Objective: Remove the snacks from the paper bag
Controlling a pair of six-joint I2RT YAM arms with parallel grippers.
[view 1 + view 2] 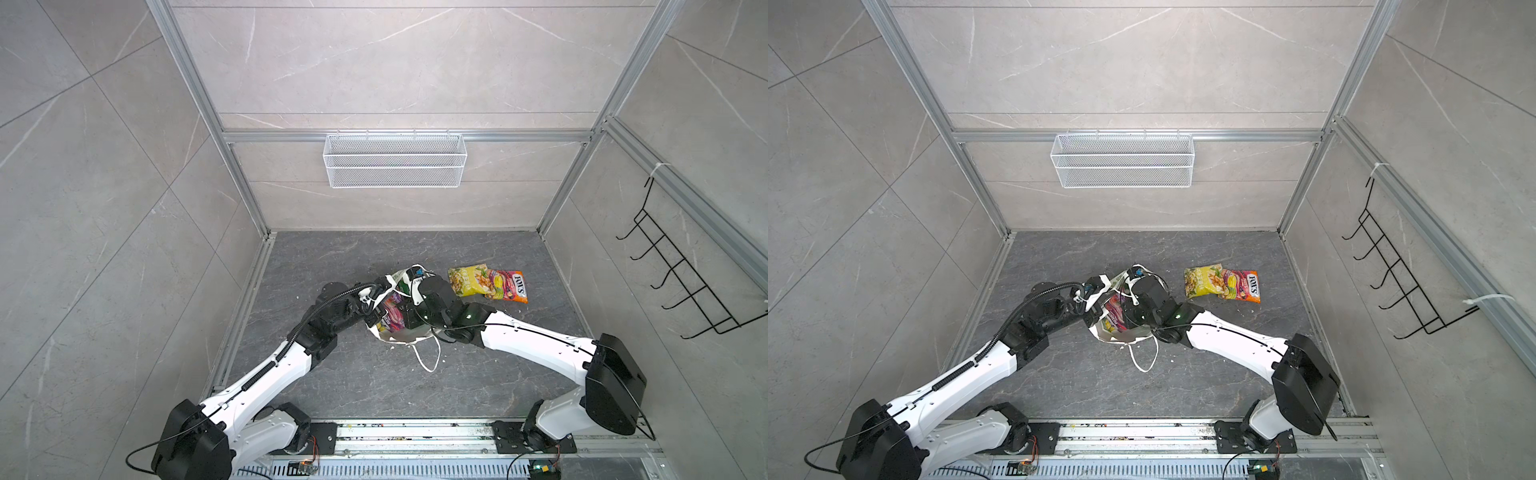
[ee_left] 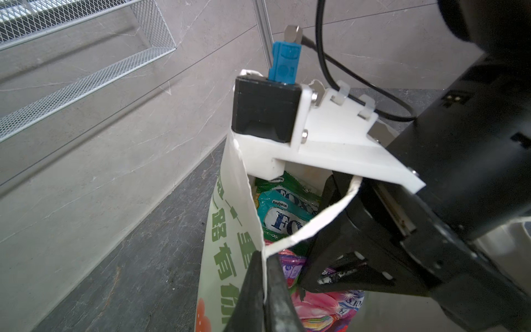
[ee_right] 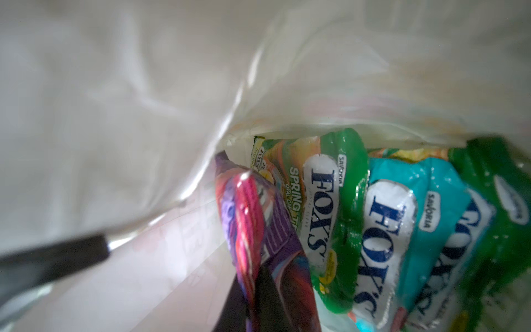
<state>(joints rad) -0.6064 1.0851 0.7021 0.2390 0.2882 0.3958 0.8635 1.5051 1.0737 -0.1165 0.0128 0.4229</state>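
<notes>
Grey marbled work surface (image 1: 332, 257), pale tiled walls, aluminium frame. A white wire-mesh basket (image 1: 395, 172) hangs on the back wall, well apart from the arms.

Left side: the left gripper (image 2: 263, 273) reaches to the paper bag (image 1: 401, 338), which stands mid-surface. In the left wrist view its two black fingers (image 2: 250, 293) are clenched on the bag's white rim, with paper pinched between them. The bag's mouth faces up toward the camera head.

Bag contents, as seen in the right wrist view: four snacks, overlapping.
- A purple packet (image 3: 258, 224), on edge, is nearest the bag's inner wall.
- A green packet (image 3: 339, 201) marked FOX'S lies beside it.
- A teal packet (image 3: 431, 218), also marked FOX'S, comes next.
- A second green packet (image 3: 494, 230) lies at the far side, partly blurred.

One white cord handle (image 1: 432, 357) trails on the surface at the bag's near side.

The right gripper (image 3: 184, 258) is down inside the bag mouth. Both top views show only its wrist above the opening. Its fingers are together, closed. One finger (image 3: 57, 264) lies against one side of the purple packet. The other lies against its other side. The packet is pinched between them.

Right of the bag, out on the surface, lie a yellow packet (image 1: 469, 280) and an orange-pink packet (image 1: 511, 286), their edges overlapping, just beside the bag.

A black wire hook rack (image 1: 681, 282) hangs on the right wall.
</notes>
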